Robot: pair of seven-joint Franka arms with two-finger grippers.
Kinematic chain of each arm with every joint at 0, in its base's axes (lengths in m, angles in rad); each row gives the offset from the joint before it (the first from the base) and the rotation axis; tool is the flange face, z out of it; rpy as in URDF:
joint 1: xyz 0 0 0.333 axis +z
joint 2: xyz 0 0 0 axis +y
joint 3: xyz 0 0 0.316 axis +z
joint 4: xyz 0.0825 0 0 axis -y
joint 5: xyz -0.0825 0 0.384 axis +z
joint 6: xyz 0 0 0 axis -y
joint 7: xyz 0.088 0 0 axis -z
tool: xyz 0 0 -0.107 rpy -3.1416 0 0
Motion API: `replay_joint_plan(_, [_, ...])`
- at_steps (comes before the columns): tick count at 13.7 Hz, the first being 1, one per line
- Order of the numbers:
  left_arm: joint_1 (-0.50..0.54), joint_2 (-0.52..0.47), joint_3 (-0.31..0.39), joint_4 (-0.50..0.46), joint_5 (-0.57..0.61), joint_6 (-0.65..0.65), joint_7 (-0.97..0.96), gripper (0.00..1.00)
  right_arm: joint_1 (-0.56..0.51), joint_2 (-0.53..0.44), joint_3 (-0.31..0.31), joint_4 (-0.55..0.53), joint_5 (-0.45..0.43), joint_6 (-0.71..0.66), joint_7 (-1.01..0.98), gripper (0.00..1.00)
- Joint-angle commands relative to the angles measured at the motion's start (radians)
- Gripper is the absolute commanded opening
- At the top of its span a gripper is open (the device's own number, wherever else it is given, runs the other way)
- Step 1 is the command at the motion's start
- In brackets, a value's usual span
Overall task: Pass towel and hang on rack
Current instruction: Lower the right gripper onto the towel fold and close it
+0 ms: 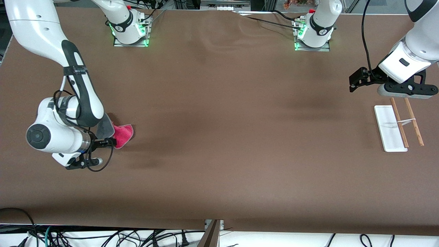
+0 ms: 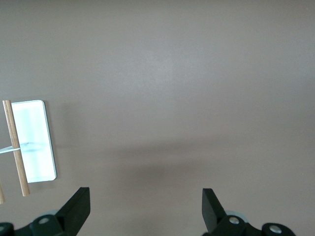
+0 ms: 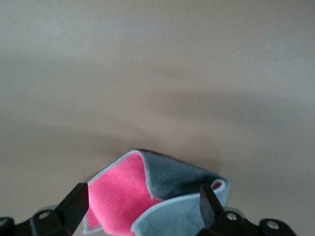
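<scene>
Here, a small soft cloth towel (image 1: 122, 134), dark grey on one face and bright pink-red on the other, lies crumpled on the brown tabletop (image 1: 219, 137) toward the right arm's end. In the front view part of it is hidden under the right arm's wrist, with the pink face showing clear of it. The right gripper (image 3: 142, 206) hangs low over the towel, its black fingers (image 3: 74, 201) spread wide to either side of the folded cloth, gripping nothing; whether the tips touch the fabric cannot be told.

Toward the left arm's end stands the rack (image 1: 399, 125): a flat white rectangular base, two thin parallel brown wooden rods and a small white crosspiece joining them. The left gripper (image 2: 145, 206) hovers over bare tabletop just beside the rack, on the side toward the robots' bases. Its fingers (image 2: 76, 206) are released and stand wide apart, with nothing between them. The rack carries no cloth.
</scene>
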Motion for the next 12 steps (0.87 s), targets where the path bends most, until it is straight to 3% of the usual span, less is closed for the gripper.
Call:
replay_joint_plan(1, [0.005,-0.006,-0.003,0.001,0.005,-0.010,0.020,1.00,0.001,-0.065,-0.005,-0.161,-0.032,0.127,-0.013,1.00])
replay_joint_plan(4, [0.005,-0.006,-0.003,0.001,0.005,-0.010,0.020,1.00,-0.007,-0.085,-0.019,-0.303,-0.055,0.311,-0.059,1.00])
replay_joint_plan(12, [0.005,-0.006,-0.003,0.001,0.005,-0.010,0.020,1.00,-0.008,-0.125,-0.036,-0.347,-0.055,0.289,-0.102,1.00])
